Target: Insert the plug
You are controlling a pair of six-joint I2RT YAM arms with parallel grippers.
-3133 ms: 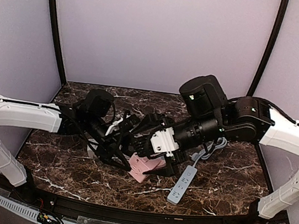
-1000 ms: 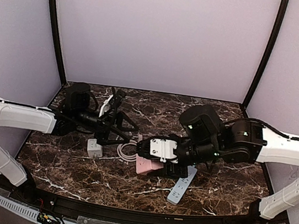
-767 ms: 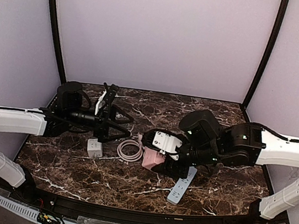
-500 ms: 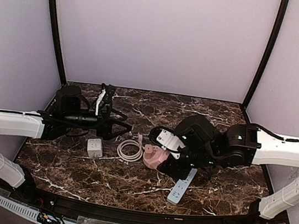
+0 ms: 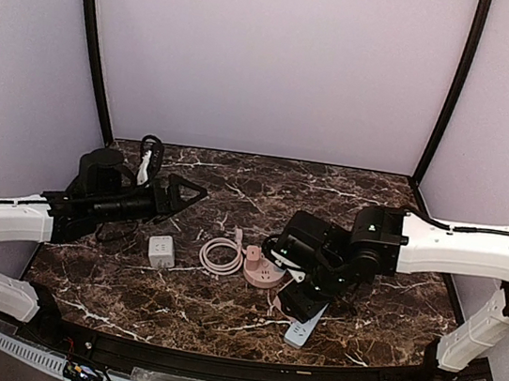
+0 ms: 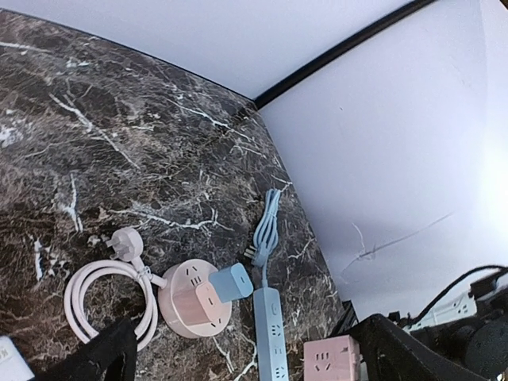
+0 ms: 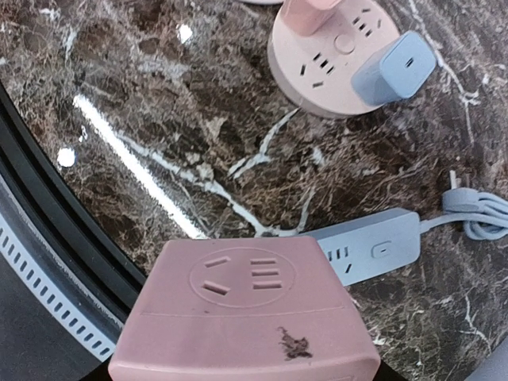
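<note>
A pink round socket [image 5: 264, 272] lies mid-table with a pink block [image 7: 305, 12] and a pale blue charger [image 7: 393, 67] standing in it. Its white cable [image 5: 220, 255] is coiled to the left and ends in a loose white plug [image 6: 125, 238]. My right gripper [image 5: 299, 299] hovers just right of the socket, shut on a pink cube socket [image 7: 242, 317], its outlet face towards the camera; the cube hides the fingers. My left gripper [image 5: 187, 198] is open and empty, far to the left of the coil.
A pale blue power strip [image 5: 304, 328] lies near the front edge, below my right gripper, with its bundled cord [image 6: 268, 230] behind. A white cube socket [image 5: 161, 251] sits left of the coil. The black front rail [image 7: 48, 230] is close by.
My right gripper has swung back toward the near right with the pink cube, uncovering the round socket. My left arm has drawn back to the left, now open.
</note>
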